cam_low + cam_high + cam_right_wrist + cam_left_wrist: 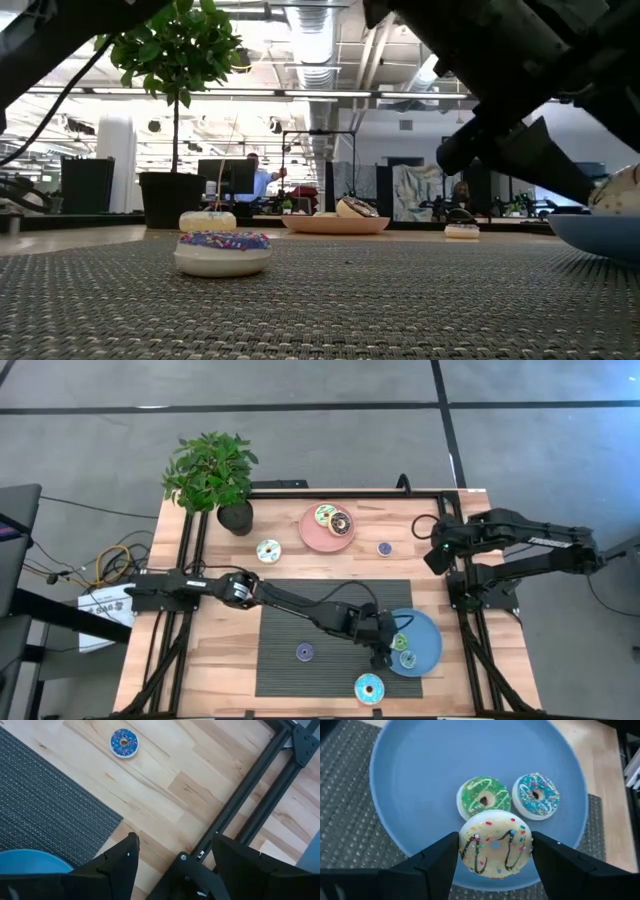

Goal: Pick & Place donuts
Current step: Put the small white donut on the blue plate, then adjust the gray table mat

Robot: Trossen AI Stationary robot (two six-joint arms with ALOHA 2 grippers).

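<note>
My left arm reaches across the grey mat to the blue plate (428, 632), and my left gripper (386, 651) is shut on a cream donut (495, 845) with brown stripes and sprinkles. A green donut (483, 796) and a cyan donut (536, 794) lie flat on the plate just beyond it. Elsewhere, two donuts (334, 519) sit on the pink plate (312, 534). A white-green donut (268, 550) and a small blue donut (384, 547) lie on the wood, a purple donut (304, 652) on the mat, and a cyan donut (369, 687) at the mat's near edge. My right gripper (432, 555) waits open by the table's right edge. My left gripper pinches the cream donut by its outer rim (465, 847), one finger on each opposite side, coming from above and the table's left. The donut is held tilted, icing up, over the blue plate's left part (420, 820). Whether it touches the plate does not show.
A potted plant (215, 475) stands at the far left corner. Black frame rails (250, 800) run along the table's sides. In the low view the purple donut (223, 250) sits alone on the mat (350, 300). Bare mat lies between it and the blue plate.
</note>
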